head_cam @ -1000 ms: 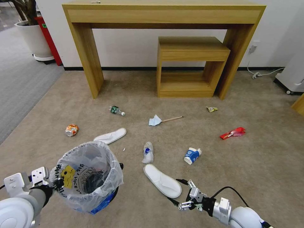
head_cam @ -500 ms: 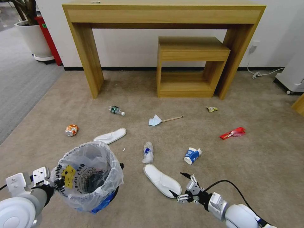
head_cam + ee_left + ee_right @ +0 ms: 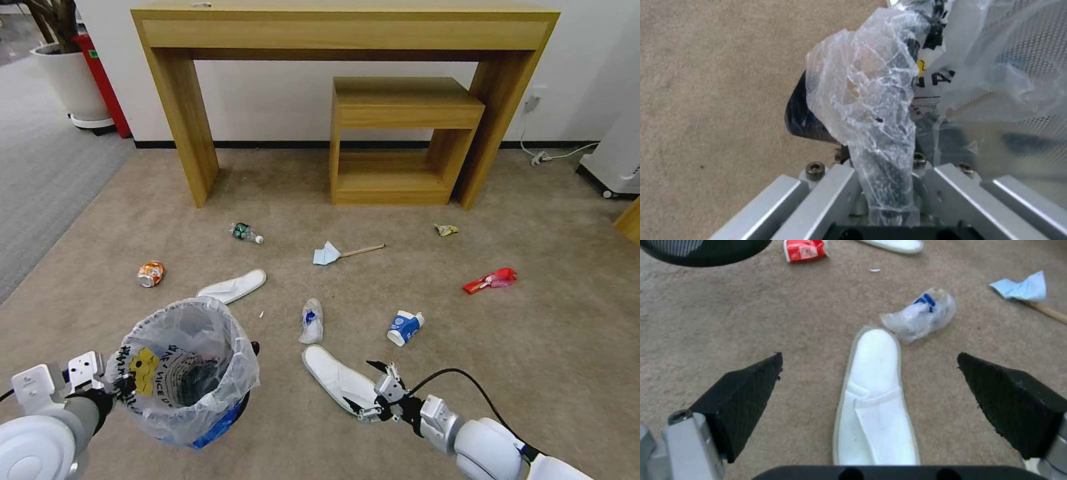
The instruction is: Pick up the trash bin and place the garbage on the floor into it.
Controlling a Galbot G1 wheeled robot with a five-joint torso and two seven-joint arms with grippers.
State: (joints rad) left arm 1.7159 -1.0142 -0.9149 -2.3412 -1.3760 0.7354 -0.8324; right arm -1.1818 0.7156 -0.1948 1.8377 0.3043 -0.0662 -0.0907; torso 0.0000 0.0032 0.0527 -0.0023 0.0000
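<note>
Since the earlier frame, the right gripper (image 3: 366, 391) has been carried left and forward until it hangs over the toe end of the near white slipper (image 3: 341, 379), its fingers (image 3: 743, 396) spread wide to either side of the shoe, not yet touching it. The trash bin (image 3: 185, 373) is held off the beige carpet (image 3: 547, 347) at the near left by the left gripper (image 3: 122, 385), which is clamped on the rim through the crinkled bag liner (image 3: 871, 110). The slipper is judged light, soft and floppy; a pinch across its narrow width near the strap (image 3: 876, 399) is expected to hold best. A second slipper (image 3: 233, 287) lies farther left, well apart.
</note>
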